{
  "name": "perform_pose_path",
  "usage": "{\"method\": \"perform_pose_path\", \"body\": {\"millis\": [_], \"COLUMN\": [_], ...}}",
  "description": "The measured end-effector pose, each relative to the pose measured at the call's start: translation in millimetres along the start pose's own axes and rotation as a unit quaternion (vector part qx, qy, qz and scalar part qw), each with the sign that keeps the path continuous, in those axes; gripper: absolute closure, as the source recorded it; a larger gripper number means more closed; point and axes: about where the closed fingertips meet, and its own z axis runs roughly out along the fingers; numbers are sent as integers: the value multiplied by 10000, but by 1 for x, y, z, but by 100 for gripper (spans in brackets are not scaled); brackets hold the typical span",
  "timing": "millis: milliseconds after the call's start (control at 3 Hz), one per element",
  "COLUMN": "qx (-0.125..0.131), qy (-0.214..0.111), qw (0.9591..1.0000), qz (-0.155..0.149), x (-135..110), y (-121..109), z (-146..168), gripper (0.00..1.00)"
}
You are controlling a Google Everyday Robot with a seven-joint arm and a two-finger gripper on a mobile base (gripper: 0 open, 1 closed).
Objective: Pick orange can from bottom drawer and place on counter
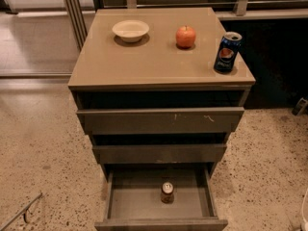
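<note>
One orange can (167, 191), upright (jaws unseen)

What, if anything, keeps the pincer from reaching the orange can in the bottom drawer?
Likely yes, reachable: the bottom drawer stands open, the orange can upright and alone inside, clear from above. The pincer is out of view, so its approach is unjudged.

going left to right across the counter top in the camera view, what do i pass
On the counter: bowl → apple → Pepsi can. The gripper is not in view.
</note>
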Motion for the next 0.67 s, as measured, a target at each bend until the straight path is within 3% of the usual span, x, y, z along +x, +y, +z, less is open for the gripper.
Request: {"method": "perform_pose_path", "body": {"millis": [667], "qx": [49], "qy": [3], "qw": [9999], "qz": [150], "x": [-25], "y": [-29], "z": [6], "gripper": [0]}}
